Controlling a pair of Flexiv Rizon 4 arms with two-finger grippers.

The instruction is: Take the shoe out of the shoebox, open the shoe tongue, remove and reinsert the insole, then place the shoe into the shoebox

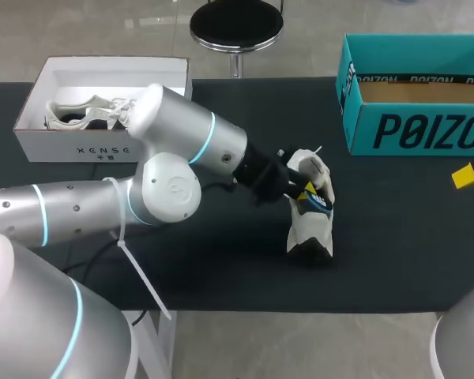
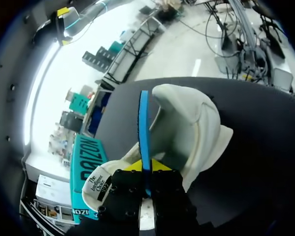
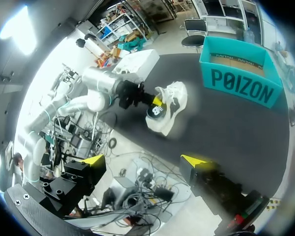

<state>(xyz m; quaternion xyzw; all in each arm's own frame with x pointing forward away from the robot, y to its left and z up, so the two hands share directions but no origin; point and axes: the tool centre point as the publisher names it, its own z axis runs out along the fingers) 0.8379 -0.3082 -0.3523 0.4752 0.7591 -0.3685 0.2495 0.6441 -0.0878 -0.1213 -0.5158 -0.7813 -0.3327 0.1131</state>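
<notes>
The left claw (image 2: 146,169) pinches the blue insole (image 2: 144,123) sticking out of the white shoe (image 1: 310,229). The teal shoebox (image 1: 411,130) lies at the shoe's two o'clock. The right claw (image 3: 143,162) gapes wide, empty.

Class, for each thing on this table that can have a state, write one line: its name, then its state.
Shoe: out of its box, lying on the table.
Insole: partly out of the shoe, gripped.
Left hand: shut on the insole.
Right hand: open, holding nothing.
Teal shoebox: open, nothing seen inside.
White shoebox: open, second shoe inside.
</notes>
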